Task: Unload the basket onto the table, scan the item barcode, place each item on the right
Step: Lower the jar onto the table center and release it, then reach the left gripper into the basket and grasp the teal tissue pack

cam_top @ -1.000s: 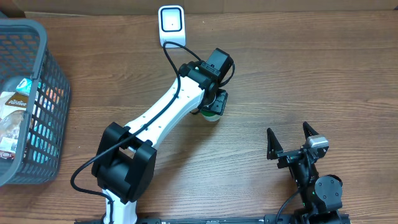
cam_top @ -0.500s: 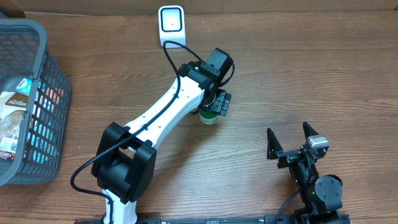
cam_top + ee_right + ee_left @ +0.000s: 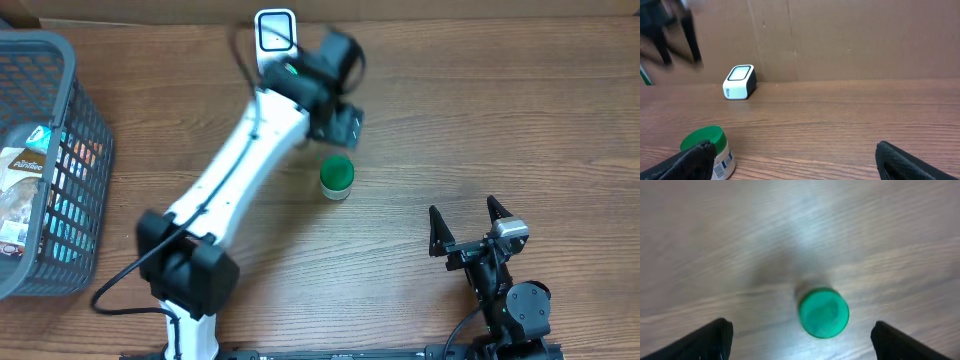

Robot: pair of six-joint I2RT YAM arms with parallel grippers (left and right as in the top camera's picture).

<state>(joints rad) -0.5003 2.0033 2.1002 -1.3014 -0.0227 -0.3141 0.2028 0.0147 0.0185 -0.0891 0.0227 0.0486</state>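
Here, nearest the base, the right fingers (image 3: pixel 437 232) stand spread wide and empty over the counter (image 3: pixel 520 110), well clear of the work. Farther out, the jar (image 3: pixel 337 177) sits upright on its own, green lid up, gripped by nothing. The left fingers (image 3: pixel 710 339), wide apart and empty, hang blurred above it, on the side toward the scanner (image 3: pixel 275 35) at the far edge. The risk, judged from this: the jar's printed label is on its side, and with jar and scanner apart the code likely faces no reader, so no scan registers unless the jar is picked up and turned. A hurried descent could clip the lid rim with one finger and tip the jar, which would probably roll across the wood. A grip across the label could also cover the code. The basket (image 3: pixel 60 150) at far left plays no part.
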